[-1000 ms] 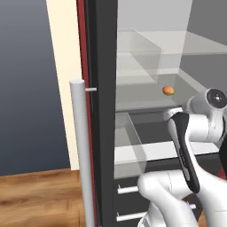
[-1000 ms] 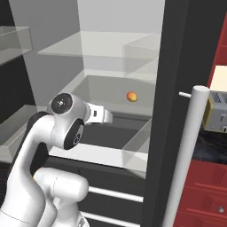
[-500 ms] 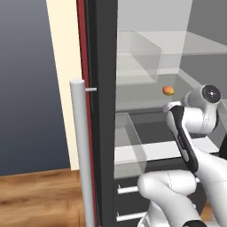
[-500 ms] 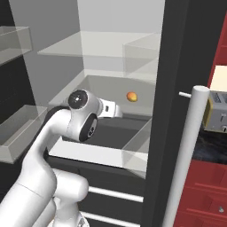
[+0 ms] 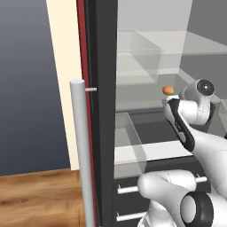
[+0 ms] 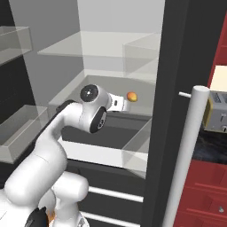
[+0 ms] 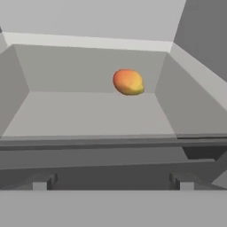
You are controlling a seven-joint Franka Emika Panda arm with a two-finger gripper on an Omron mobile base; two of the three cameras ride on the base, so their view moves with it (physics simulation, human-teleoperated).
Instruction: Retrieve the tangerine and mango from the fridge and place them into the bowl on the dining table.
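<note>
The fridge [image 5: 104, 111] stands open, with pale translucent shelves inside. An orange-and-yellow mango [image 7: 128, 82] lies at the back of a middle shelf [image 7: 88, 115]; it shows small in the base views as the mango [image 5: 168, 90] and the mango [image 6: 131, 96]. My gripper [image 7: 113, 182] is open and empty, at the shelf's front edge, pointing at the mango and well short of it. From the right base view the gripper [image 6: 122, 103] sits just left of the fruit. The tangerine, the bowl and the dining table are out of view.
A pale bar handle [image 5: 82, 155] rises close on the left, and another handle [image 6: 186, 155] on the right. Translucent door bins [image 6: 20, 133] and a lower drawer [image 6: 111, 155] flank the arm. A toaster [image 6: 217, 111] sits above red cabinets [image 6: 208, 195].
The arm has stretched forward into the fridge, bringing the hand closer to the mango. The jaws stayed open. The mango has not moved.
</note>
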